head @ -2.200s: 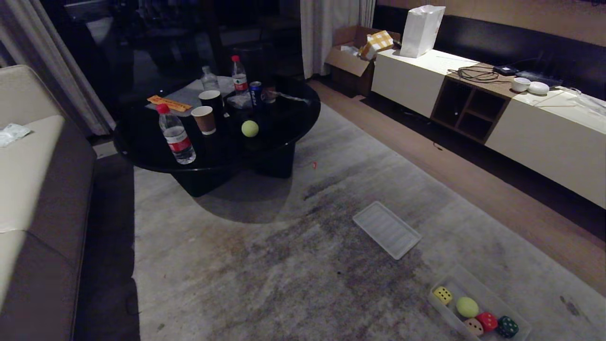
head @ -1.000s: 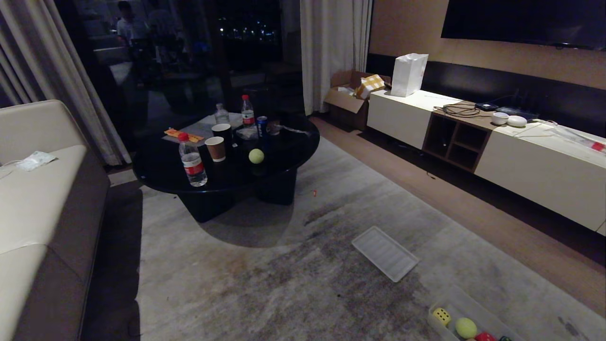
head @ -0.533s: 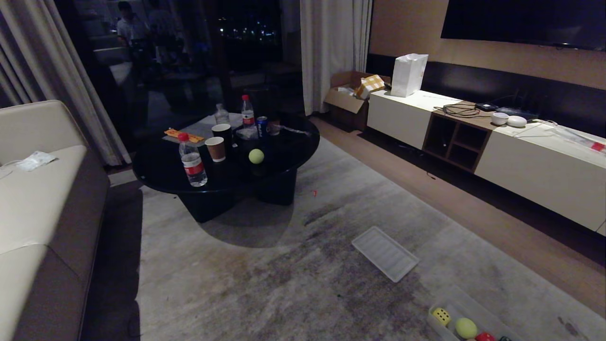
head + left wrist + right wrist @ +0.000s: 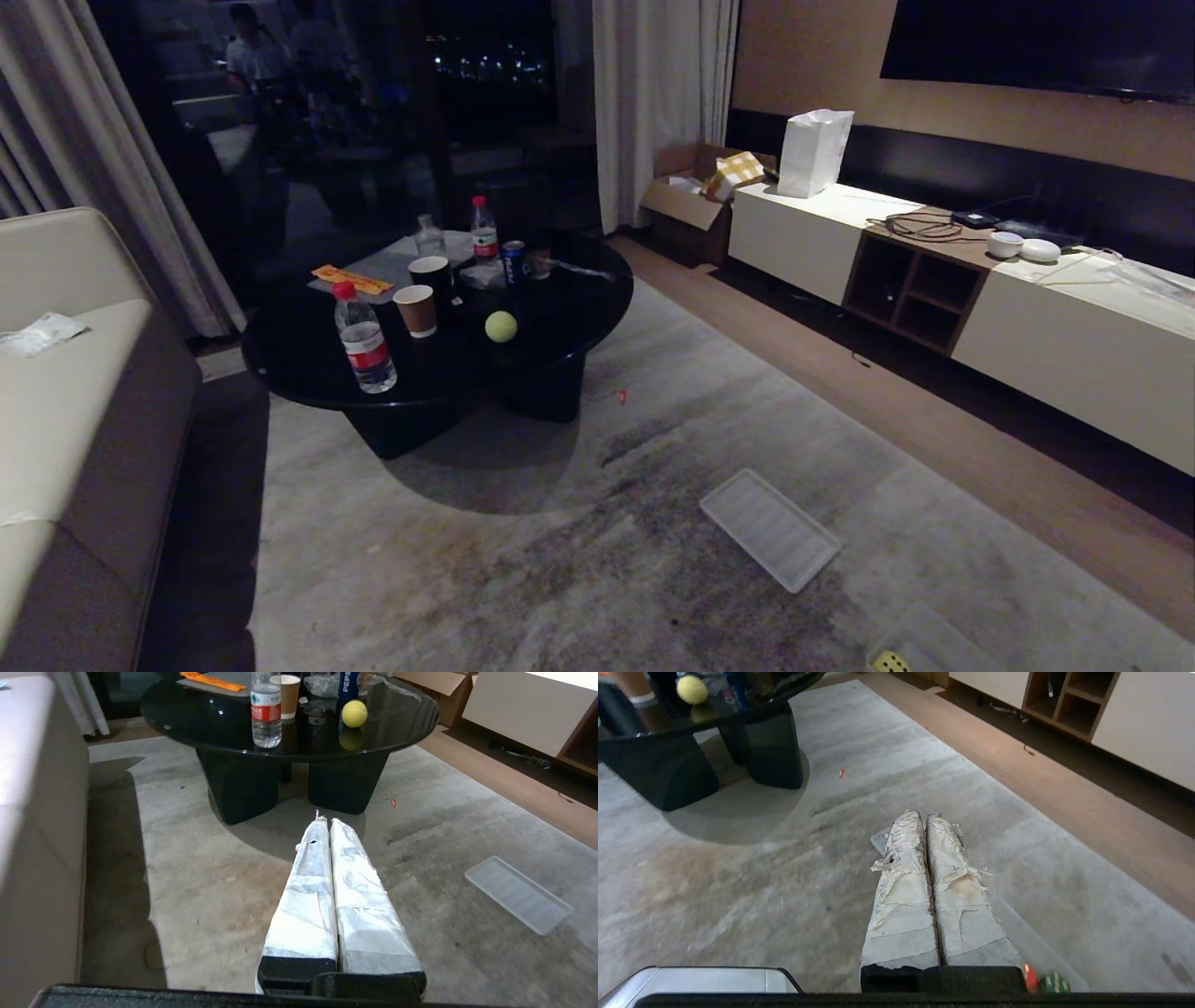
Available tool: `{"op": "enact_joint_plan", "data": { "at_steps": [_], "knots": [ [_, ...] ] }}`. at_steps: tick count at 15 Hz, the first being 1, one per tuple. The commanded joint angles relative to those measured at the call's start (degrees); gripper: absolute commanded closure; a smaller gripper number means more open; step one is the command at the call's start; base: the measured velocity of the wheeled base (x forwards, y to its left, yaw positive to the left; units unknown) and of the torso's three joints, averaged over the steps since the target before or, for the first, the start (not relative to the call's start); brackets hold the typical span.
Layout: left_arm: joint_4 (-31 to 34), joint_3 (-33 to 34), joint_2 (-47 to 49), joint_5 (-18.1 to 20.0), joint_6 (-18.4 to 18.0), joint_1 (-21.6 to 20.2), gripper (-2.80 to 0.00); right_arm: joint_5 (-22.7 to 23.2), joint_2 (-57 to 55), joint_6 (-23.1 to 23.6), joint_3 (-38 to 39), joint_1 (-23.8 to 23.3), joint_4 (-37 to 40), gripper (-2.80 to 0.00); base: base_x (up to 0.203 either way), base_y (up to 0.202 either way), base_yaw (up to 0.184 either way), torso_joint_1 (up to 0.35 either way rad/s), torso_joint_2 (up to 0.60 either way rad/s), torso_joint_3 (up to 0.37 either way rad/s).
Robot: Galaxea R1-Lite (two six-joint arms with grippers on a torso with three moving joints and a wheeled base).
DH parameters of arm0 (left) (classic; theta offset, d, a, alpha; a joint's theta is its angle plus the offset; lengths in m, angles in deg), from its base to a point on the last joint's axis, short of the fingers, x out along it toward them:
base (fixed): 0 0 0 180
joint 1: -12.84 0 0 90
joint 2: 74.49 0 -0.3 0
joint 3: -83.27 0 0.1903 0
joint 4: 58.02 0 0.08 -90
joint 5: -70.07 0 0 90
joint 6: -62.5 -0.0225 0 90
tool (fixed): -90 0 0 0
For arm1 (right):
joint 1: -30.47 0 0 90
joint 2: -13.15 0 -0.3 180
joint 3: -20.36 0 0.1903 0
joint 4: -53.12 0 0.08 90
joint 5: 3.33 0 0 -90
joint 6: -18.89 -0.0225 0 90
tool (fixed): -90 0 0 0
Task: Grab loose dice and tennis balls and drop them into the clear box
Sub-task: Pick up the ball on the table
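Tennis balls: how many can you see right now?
1. One tennis ball sits on the black round table, beside the cups. Another may lie in the clear box, which is mostly out of view.

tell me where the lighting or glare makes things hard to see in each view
Head view: dim room, the black table nearly merges with the dark window behind. Left wrist view: brighter, the glossy tabletop mirrors the tennis ball. Right wrist view: the far corner around the ball is soft and blurred.
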Motion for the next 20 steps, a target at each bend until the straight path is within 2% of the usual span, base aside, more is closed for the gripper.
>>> {"op": "enact_joint_plan", "data": {
  "at_steps": [1, 20],
  "knots": [
    [0.0, 0.09, 0.09, -0.03, 0.1, 0.0, 0.0, 0.03, -0.09, -0.09, 0.0, 0.01, 0.03, 0.0, 0.184, 0.0, 0.001, 0.002, 0.0, 0.004],
    [0.0, 0.09, 0.09, -0.03, 0.11, 0.0, 0.0, -0.06, -0.09, -0.09, 0.0, 0.01, 0.03, 0.0, 0.182, 0.0, -0.001, 0.002, 0.0, 0.001]
  ]
}}
